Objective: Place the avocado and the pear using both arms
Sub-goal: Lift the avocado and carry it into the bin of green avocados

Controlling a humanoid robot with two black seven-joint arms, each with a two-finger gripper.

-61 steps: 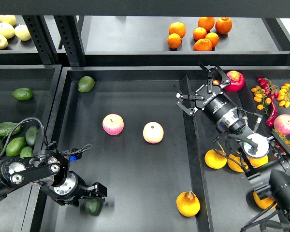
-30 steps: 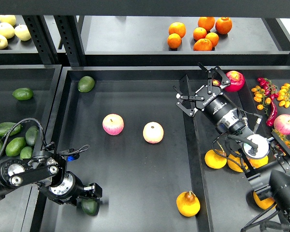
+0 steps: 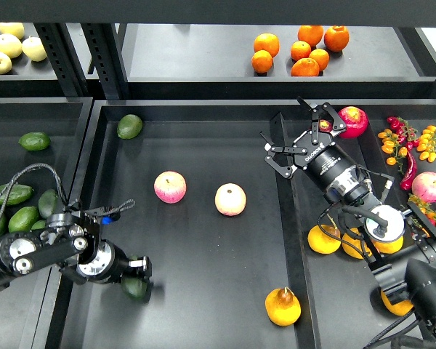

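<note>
While our left gripper (image 3: 136,277) is seemingly clamping the avocado (image 3: 136,288) low over the tray floor (image 3: 203,276), we're wanting a gentle lift, right gripper (image 3: 305,142) hanging spread, the pear (image 3: 283,306) sitting front-right.

I see the black central tray (image 3: 203,262) carrying two pink-and-yellow apples (image 3: 170,187) (image 3: 230,199) side by side mid-tray, a lighter green avocado (image 3: 129,126) at its far-left corner, the pear (image 3: 283,306) near its front-right edge, and the dark avocado (image 3: 136,288) front-left.
</note>
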